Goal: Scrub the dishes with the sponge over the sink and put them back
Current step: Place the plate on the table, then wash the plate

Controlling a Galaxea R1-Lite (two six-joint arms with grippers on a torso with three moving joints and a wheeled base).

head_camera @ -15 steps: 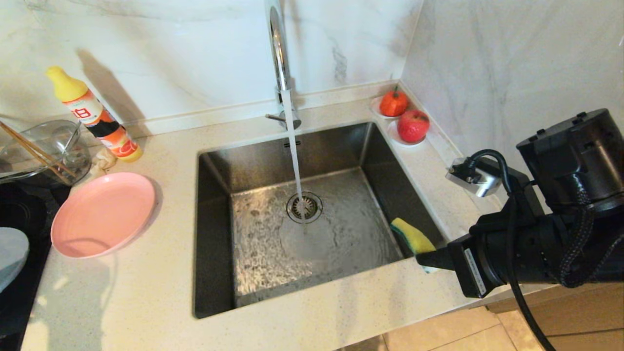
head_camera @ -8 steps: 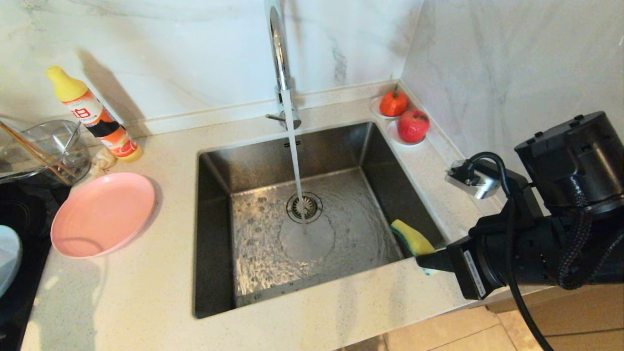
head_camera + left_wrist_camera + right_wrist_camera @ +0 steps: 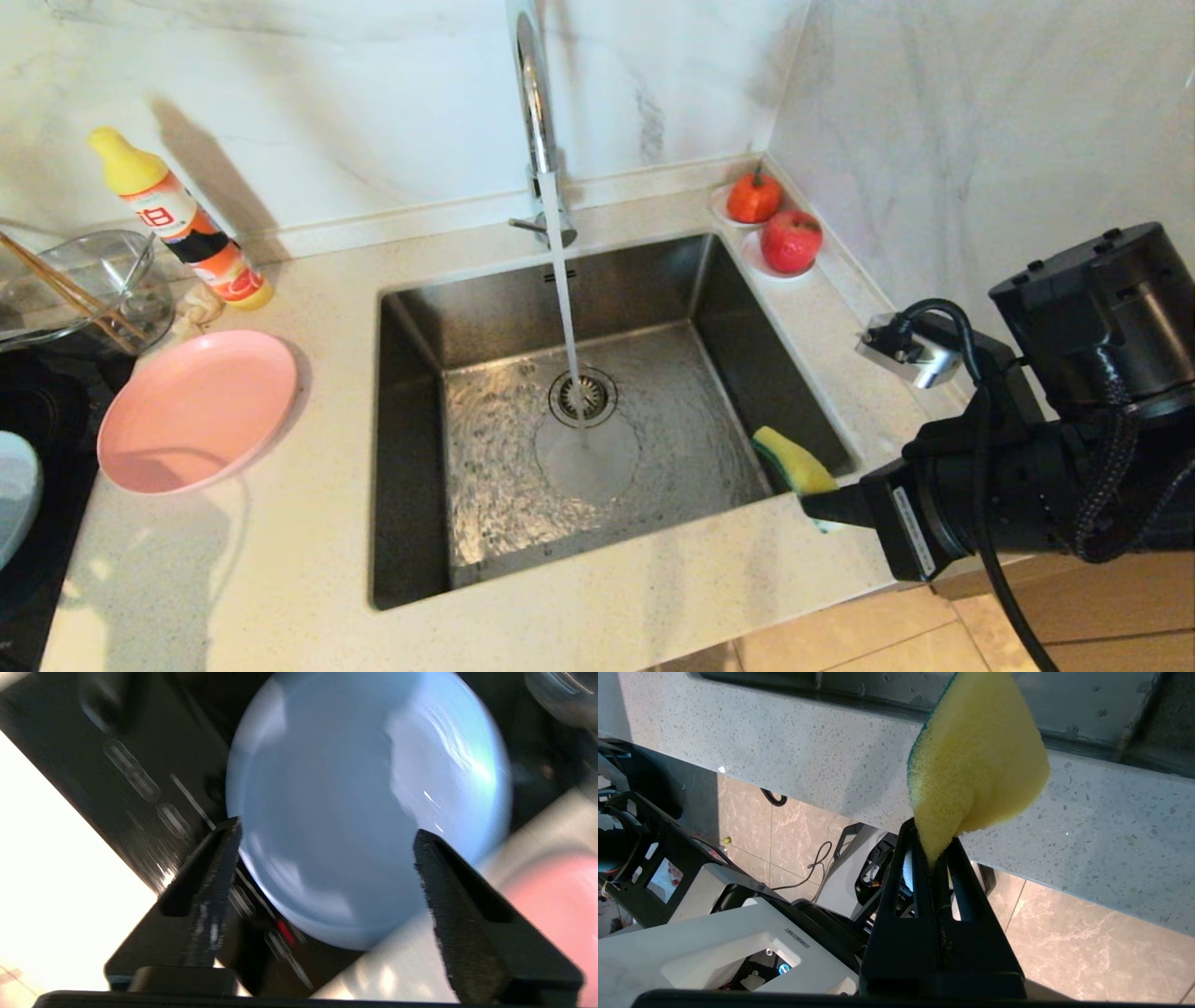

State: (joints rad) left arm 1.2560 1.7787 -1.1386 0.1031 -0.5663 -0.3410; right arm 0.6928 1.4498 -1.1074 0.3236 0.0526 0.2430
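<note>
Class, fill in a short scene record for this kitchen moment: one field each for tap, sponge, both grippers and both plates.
tap: faucet running into the sink
sponge: pinched by right gripper, by sink's front right corner
left gripper: open above blue plate, not gripping it
blue plate: on dark surface
pink plate: on counter left of sink

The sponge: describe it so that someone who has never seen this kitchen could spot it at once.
Start at the steel sink under the running faucet, then go to its front right corner. There the right gripper pinches the sponge. It is the only bright yellow, dark-green-edged block by the basin.
</note>
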